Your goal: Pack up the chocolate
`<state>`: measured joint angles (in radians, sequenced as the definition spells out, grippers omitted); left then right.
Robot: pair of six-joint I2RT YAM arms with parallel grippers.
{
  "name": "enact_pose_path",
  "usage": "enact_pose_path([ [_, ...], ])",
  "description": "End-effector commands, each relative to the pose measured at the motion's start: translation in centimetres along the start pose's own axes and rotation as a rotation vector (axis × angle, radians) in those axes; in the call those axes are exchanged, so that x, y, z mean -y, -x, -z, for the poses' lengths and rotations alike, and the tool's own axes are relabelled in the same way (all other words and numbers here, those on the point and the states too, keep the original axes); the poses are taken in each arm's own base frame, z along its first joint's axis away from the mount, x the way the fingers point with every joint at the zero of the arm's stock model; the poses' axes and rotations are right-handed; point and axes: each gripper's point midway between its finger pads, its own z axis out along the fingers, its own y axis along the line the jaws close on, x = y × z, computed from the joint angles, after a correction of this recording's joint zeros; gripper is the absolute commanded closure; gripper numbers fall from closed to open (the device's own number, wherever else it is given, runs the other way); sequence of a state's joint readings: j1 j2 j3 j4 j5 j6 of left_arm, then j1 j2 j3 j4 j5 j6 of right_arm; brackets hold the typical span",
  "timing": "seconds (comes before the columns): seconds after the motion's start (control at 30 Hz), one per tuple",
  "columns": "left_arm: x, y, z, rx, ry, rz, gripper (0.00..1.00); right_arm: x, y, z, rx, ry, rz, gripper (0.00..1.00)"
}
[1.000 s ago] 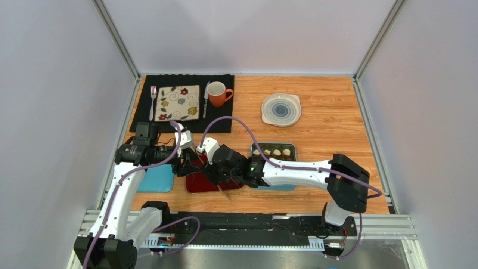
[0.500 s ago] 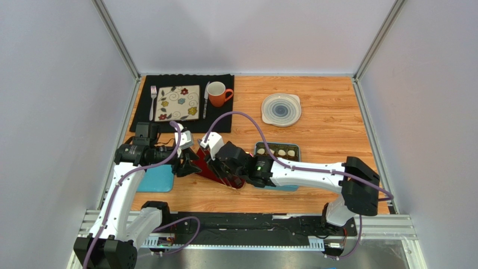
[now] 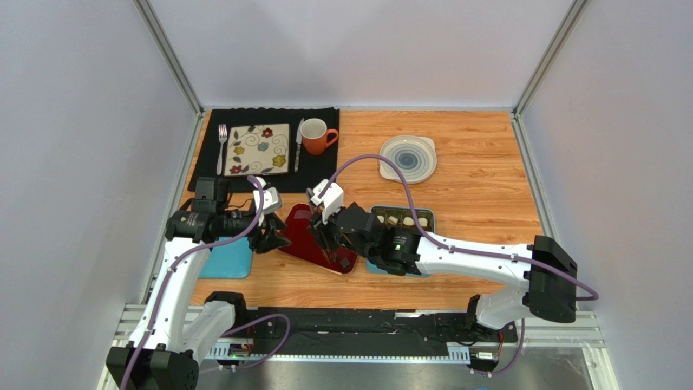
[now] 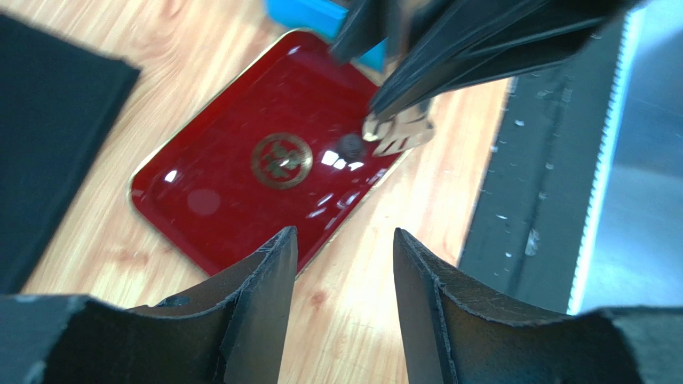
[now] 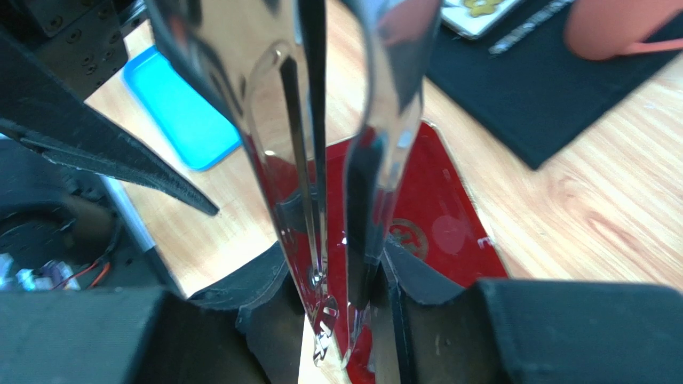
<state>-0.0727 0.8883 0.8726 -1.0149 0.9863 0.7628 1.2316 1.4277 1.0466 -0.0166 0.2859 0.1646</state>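
One dark chocolate (image 4: 350, 145) lies on the red tray (image 4: 240, 184), right at the tips of the metal tongs (image 4: 398, 132). My right gripper (image 5: 341, 280) is shut on the tongs (image 5: 321, 160) and holds them over the tray's near right part; it also shows in the top view (image 3: 327, 242). My left gripper (image 4: 343, 280) is open and empty, high over the wood at the tray's left edge (image 3: 272, 237). The teal box (image 3: 429, 218) behind the right arm holds a row of cream chocolates (image 3: 397, 219).
A teal lid (image 3: 224, 258) lies left of the red tray (image 3: 299, 227). A black mat (image 3: 321, 175) at the back left carries a flowered plate (image 3: 259, 149), fork, knife and orange mug (image 3: 317, 136). A round grey lid (image 3: 407, 158) lies at the back.
My right gripper has moved back and right with the tongs, uncovering more of the red tray. The left gripper has stayed put and open.
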Motion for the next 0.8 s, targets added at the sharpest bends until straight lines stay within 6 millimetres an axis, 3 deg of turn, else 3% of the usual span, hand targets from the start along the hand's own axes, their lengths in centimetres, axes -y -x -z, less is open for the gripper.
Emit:
enact_pose_path([
  [0.0, -3.9, -0.6, -0.7, -0.007, 0.147, 0.029, 0.43, 1.9, 2.3, 0.4, 0.132, -0.108, -0.052, 0.66],
  [0.07, -6.4, -1.7, -1.1, -0.032, 0.245, 0.086, 0.43, 2.3, 1.8, 0.3, 0.137, -0.125, -0.057, 0.66],
  [0.23, -10.3, -5.5, -2.5, -0.116, 0.361, 0.275, 0.43, 3.1, 1.3, -0.1, 0.169, -0.168, -0.086, 0.67],
  [0.37, -12.5, -5.7, -3.7, -0.082, 0.397, 0.318, 0.44, 3.1, 1.3, -0.3, 0.197, -0.172, -0.101, 0.67],
  [0.77, -12.7, -9.0, -6.5, -0.093, 0.338, 0.342, 0.44, 3.1, -0.1, -1.3, 0.21, -0.173, -0.109, 0.58],
])
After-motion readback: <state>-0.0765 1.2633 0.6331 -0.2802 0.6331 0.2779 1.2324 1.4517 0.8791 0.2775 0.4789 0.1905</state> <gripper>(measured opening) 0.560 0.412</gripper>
